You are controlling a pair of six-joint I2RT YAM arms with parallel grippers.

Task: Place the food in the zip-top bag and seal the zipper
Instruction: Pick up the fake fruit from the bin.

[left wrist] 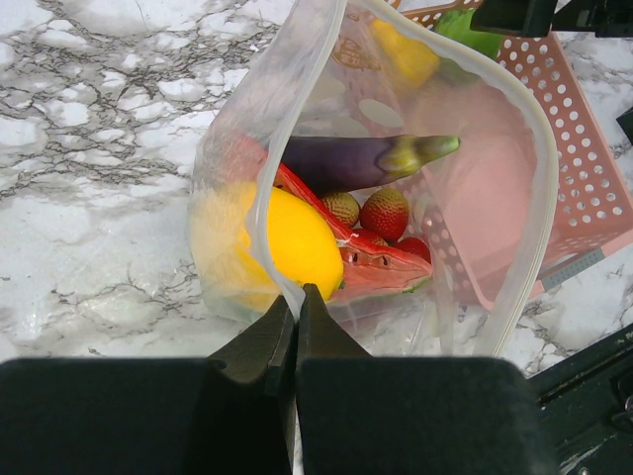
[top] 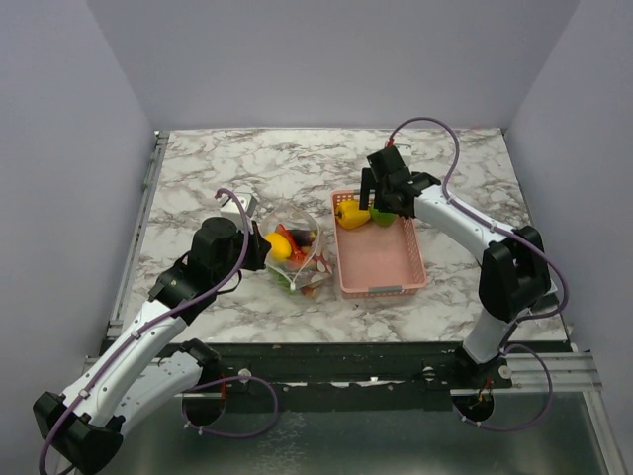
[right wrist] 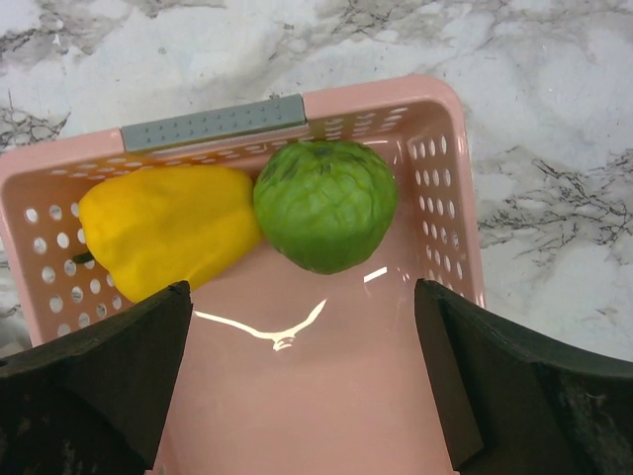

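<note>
Your right pincer (right wrist: 302, 302) gapes wide; just ahead of it in the pink basket (right wrist: 440, 139) lie 2 pieces, green fruit (right wrist: 326, 203) and yellow pepper (right wrist: 163, 237), likely light, hard, slick: straddle the green fruit's middle. Your left pincer (left wrist: 297, 309) pinches the near rim of the limp zip-top bag (left wrist: 227, 168).

L tool (top: 259, 240) at zip-top bag (top: 307, 233) w/ food (top: 280, 245) inside; R tool (top: 381, 210) over pink basket (top: 381, 267) far end.
</note>
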